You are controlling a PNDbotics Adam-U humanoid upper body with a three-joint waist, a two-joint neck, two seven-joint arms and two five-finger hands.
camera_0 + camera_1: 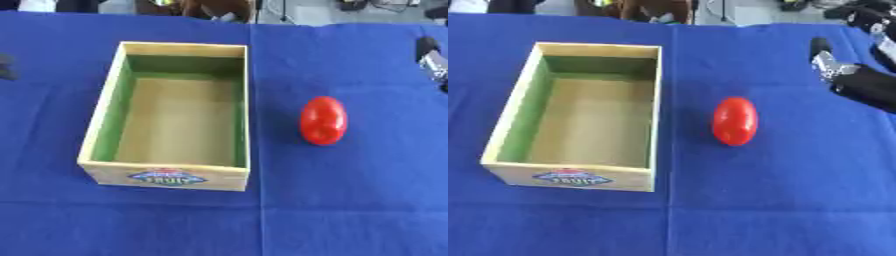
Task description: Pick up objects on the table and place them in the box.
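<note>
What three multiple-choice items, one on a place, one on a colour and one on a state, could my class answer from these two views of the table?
1. Where does the red object lie?
A. inside the box
B. on the blue cloth to the right of the box
C. on top of the box's rim

2. What colour are the box's inner side walls?
A. green
B. orange
C. white

3. What does the box hold now?
A. the red object
B. two objects
C. nothing

Answers:
1 B: the red object rests on the blue cloth, apart from the box's right wall.
2 A: the inner side walls show green above a tan floor.
3 C: only the bare floor shows inside. The right hand is at the right edge, away from the object.
</note>
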